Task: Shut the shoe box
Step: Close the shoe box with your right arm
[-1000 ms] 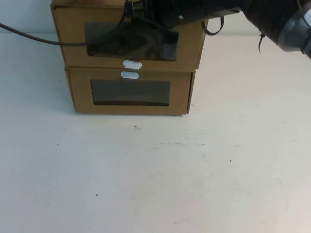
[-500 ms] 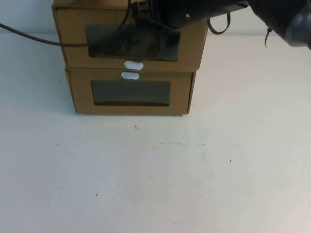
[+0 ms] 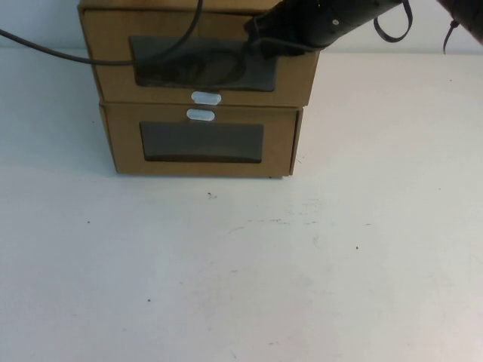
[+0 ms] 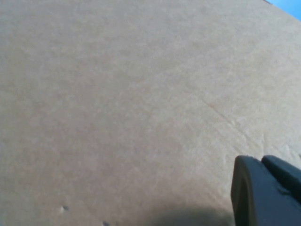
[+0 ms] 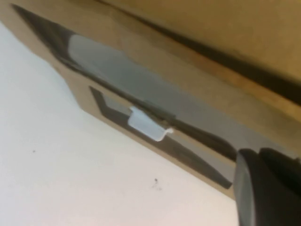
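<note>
The shoe box (image 3: 113, 53) is the upper of two stacked brown cardboard boxes, with a wide clear window and a small white pull tab (image 3: 206, 97) below it. Its front stands about flush with the box under it. My right gripper (image 3: 258, 34) is shut and empty, against the upper right of the shoe box's front. In the right wrist view (image 5: 261, 155) it sits close to the window (image 5: 108, 66) and the tab (image 5: 146, 124). My left gripper (image 4: 262, 161) is shut and empty, close against plain cardboard (image 4: 117, 103). It is hidden in the high view.
The lower cardboard box (image 3: 121, 143) has its white tab (image 3: 201, 115) above its window. A black cable (image 3: 45, 47) runs in from the left across the shoe box's front. The white table (image 3: 241, 271) spreads in front of the boxes.
My right arm has drawn back to the right along the top of the shoe box. The shoe box's front has stayed in place.
</note>
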Action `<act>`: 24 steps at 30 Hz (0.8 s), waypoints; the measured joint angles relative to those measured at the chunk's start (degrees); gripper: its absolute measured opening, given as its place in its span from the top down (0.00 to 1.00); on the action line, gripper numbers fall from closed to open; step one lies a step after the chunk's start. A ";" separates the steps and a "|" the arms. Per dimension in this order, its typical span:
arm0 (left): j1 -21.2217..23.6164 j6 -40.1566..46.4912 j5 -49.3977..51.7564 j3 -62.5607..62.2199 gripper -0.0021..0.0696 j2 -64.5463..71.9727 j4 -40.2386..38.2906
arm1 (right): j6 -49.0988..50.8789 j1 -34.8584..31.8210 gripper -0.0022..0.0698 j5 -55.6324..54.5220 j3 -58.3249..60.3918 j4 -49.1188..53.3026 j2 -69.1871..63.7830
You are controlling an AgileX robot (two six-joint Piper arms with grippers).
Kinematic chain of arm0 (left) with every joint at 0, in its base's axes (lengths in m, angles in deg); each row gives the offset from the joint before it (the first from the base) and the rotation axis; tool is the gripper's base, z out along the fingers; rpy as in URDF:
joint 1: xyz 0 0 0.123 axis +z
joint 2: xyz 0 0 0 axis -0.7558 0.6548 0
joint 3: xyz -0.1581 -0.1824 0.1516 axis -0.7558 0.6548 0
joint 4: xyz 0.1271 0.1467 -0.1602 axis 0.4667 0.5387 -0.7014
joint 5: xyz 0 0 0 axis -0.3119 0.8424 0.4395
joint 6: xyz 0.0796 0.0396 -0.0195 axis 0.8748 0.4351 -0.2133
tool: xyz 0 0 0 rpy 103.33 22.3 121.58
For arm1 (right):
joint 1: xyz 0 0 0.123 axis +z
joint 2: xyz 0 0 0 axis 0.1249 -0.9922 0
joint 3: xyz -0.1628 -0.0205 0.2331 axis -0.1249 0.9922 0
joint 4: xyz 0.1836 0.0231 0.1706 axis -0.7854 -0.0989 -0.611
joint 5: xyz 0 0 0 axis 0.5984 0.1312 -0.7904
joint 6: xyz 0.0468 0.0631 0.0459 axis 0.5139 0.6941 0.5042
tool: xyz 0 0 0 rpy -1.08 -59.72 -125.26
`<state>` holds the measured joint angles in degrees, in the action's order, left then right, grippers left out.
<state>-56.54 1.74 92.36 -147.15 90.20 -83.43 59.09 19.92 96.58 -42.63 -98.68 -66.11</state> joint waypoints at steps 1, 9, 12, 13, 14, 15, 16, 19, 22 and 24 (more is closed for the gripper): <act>0.00 0.00 0.00 0.00 0.97 0.00 0.00 | 0.28 -0.11 0.99 0.00 0.00 0.55 0.00; 0.00 0.00 0.13 0.00 0.97 0.00 0.00 | 0.88 -0.79 0.99 -3.64 0.00 0.78 -0.60; 0.00 0.00 0.13 0.00 0.97 0.00 0.00 | 0.88 -1.15 0.99 -5.60 0.00 0.14 -1.51; 0.00 0.00 0.13 0.00 0.97 0.00 0.00 | 0.88 -1.27 0.99 -6.28 0.00 0.04 -1.85; 0.00 0.00 0.13 0.00 0.97 0.00 0.00 | 0.96 -1.36 0.99 -6.94 0.00 -0.09 -2.14; 0.00 0.00 0.13 0.00 0.97 0.00 0.00 | 0.96 -1.39 0.99 -7.28 0.00 -0.52 -2.48; 0.00 0.00 0.13 0.00 0.97 0.00 0.00 | 0.96 -1.52 0.99 -7.28 0.00 -0.66 -2.88; 0.00 0.00 0.68 0.00 0.97 0.00 0.00 | 0.96 -1.54 0.99 -6.89 0.00 -1.83 -3.41; 0.00 0.00 1.66 0.00 0.97 -0.11 0.44 | 0.09 -1.90 0.99 -5.71 0.00 -3.08 -2.94; 0.00 -0.27 2.22 0.00 0.97 -0.68 1.35 | -0.19 -2.14 0.99 -4.32 0.00 -3.62 -1.84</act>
<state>-56.54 1.47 94.58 -147.15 89.52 -82.08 58.91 17.78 92.26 -42.63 -102.30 -67.95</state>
